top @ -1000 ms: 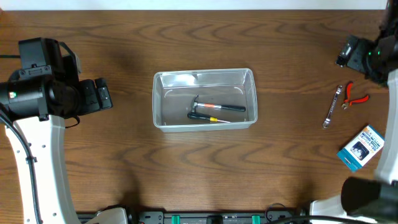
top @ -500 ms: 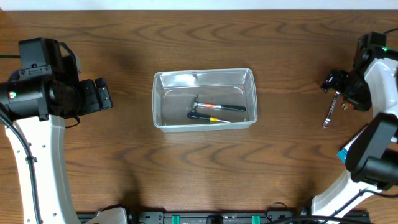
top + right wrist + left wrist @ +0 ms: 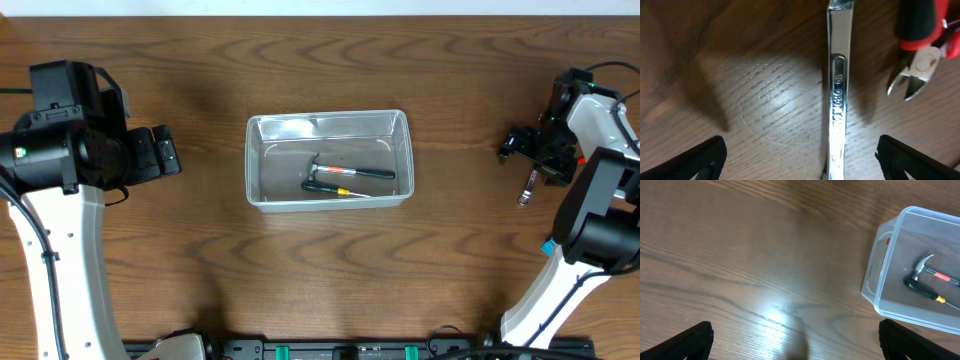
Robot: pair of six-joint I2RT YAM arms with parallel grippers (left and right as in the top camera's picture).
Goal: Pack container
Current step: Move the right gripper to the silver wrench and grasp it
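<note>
now | 1 container [image 3: 328, 118] | 2 tools [image 3: 356, 173] inside | 1 wrench [image 3: 837, 95] | 1 pliers [image 3: 922, 60]

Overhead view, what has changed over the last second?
The right gripper came in from the table's far right corner to hover over the wrench, fingers open, nothing held. The left gripper, the container and the tools in it stayed put.
</note>
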